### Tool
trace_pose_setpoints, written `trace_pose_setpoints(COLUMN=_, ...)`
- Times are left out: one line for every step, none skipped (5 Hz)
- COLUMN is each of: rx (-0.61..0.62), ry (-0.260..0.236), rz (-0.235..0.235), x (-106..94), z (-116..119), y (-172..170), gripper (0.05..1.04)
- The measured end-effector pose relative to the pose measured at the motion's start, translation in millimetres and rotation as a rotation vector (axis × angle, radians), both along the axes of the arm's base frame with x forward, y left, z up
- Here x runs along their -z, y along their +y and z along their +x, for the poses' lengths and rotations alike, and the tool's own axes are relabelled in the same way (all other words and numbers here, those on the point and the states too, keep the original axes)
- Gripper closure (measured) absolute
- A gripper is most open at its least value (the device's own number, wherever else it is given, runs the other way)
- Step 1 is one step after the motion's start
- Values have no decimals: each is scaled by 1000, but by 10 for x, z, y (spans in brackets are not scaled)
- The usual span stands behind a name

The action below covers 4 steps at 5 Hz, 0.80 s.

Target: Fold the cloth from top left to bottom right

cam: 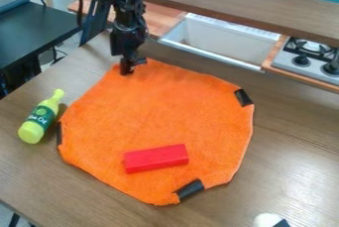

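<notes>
On the counter (pixel 291 141), left of the cloth (pixel 159 117), we see a bottle (pixel 41 118) with a printed green label. The cloth lies flat, about as broad as long, its dark-patched corners pointing left, upper right and lower right. At its top-left edge is the gripper (pixel 130 67); it is open.

The cloth (pixel 152 107) looked like matt fabric with a slightly rough, fuzzy nap. The block (pixel 155 158) had smooth, plain faces with little shine. The bottle (pixel 41 121) looked like smooth plastic, faintly glossy. The table (pixel 291 146) showed wood grain under a satin sheen. The sink (pixel 215 41) looked smooth, and the stove (pixel 291 61) had a metallic-looking top with glossy dark knobs (pixel 301 61).
</notes>
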State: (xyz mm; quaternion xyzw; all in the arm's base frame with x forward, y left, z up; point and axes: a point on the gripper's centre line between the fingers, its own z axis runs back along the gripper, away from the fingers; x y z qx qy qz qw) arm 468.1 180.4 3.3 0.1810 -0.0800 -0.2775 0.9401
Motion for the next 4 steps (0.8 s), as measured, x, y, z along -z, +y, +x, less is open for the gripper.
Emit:
trace_pose_setpoints(rx=-4, ry=14, rz=-39, x=34, z=15, y=-36, gripper=96)
trace_pose_setpoints(rx=-33, ry=-1, rz=-80, x=44, z=22, y=-73, gripper=211)
trace_pose_setpoints(rx=-44, ry=-12, rz=-83, x=52, z=27, y=-67, gripper=509)
trace_pose_setpoints(rx=-44, ry=-15, rz=-90, x=67, z=25, y=-73, gripper=788)
